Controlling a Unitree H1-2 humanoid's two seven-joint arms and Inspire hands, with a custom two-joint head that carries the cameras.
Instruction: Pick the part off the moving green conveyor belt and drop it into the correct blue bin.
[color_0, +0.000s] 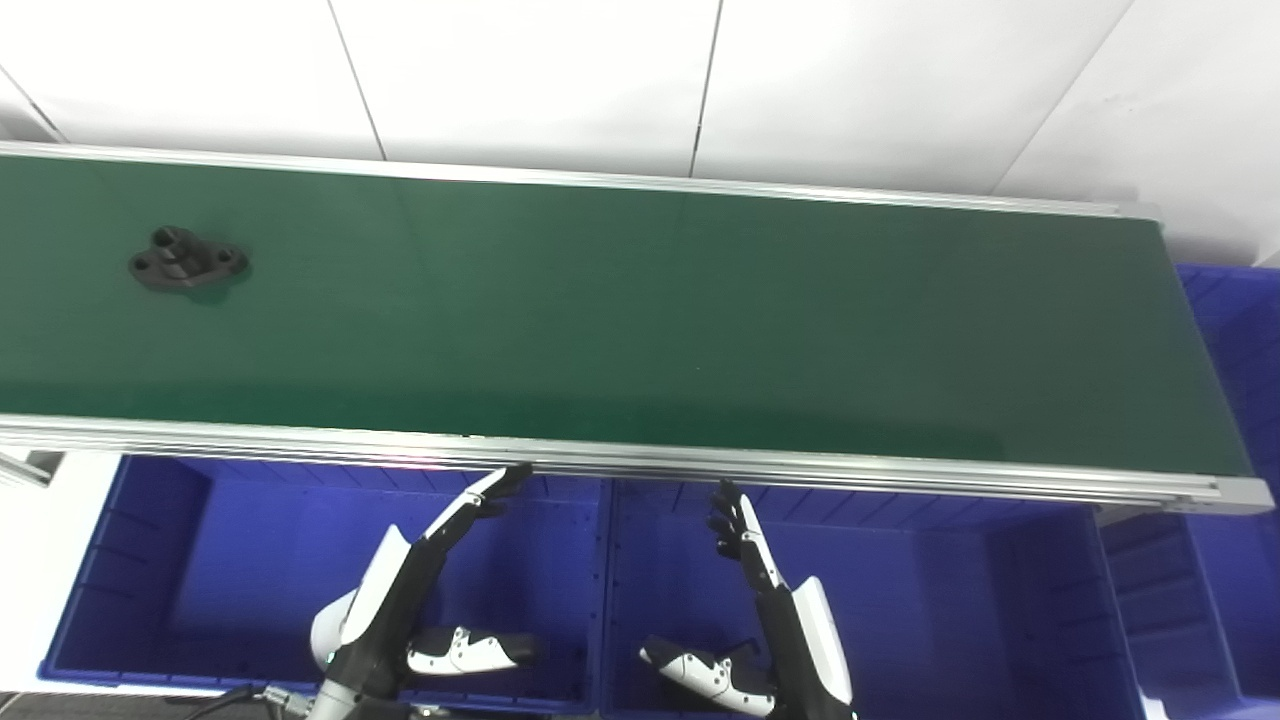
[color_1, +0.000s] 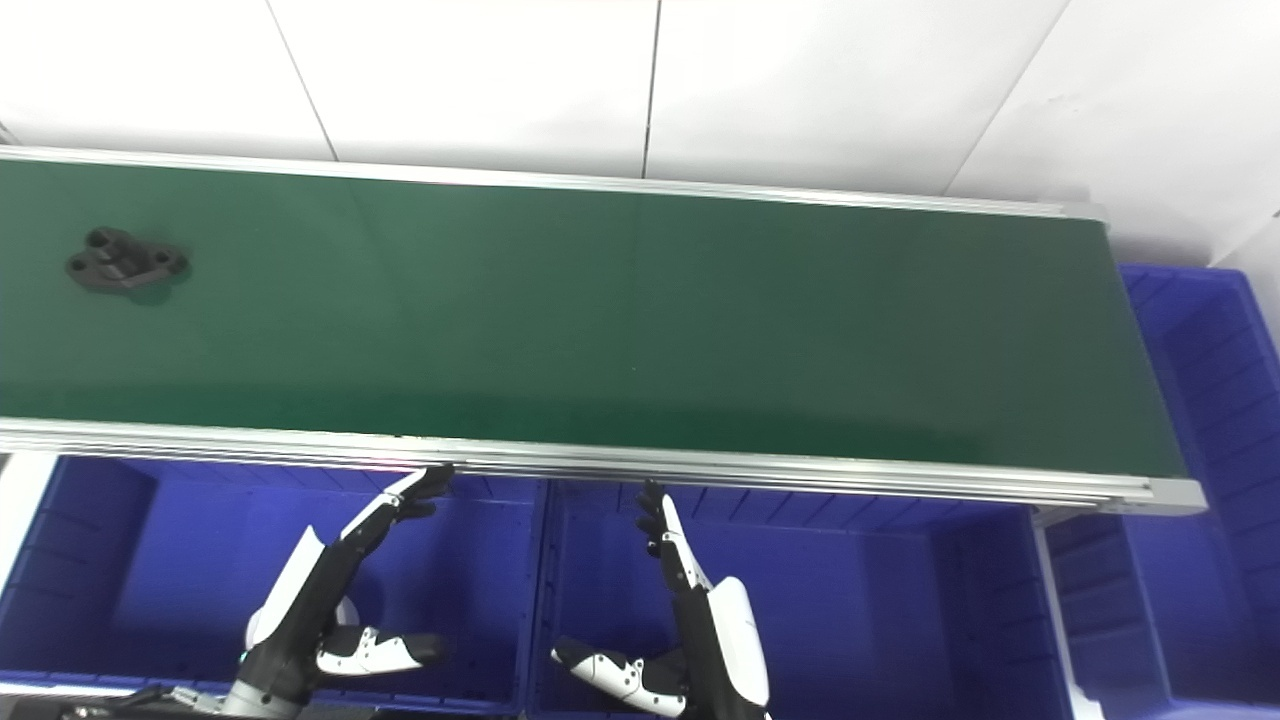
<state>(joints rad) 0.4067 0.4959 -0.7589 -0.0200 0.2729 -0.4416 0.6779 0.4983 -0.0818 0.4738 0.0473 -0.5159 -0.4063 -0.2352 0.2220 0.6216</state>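
Note:
A black flanged part (color_0: 187, 259) with round holes lies on the green conveyor belt (color_0: 640, 320) at its far left. Both hands hover low in front of the belt, above the blue bins. My left hand (color_0: 420, 590) is open, fingers stretched up toward the belt's near rail, thumb pointing right. My right hand (color_0: 760, 610) is open too, fingers up, thumb pointing left. Neither hand holds anything, and both are far from the part.
Two blue bins sit below the belt's near edge, one on the left (color_0: 150, 560) and one on the right (color_0: 950, 600). A third blue bin (color_0: 1240, 340) stands past the belt's right end. An aluminium rail (color_0: 800, 465) runs along the near side.

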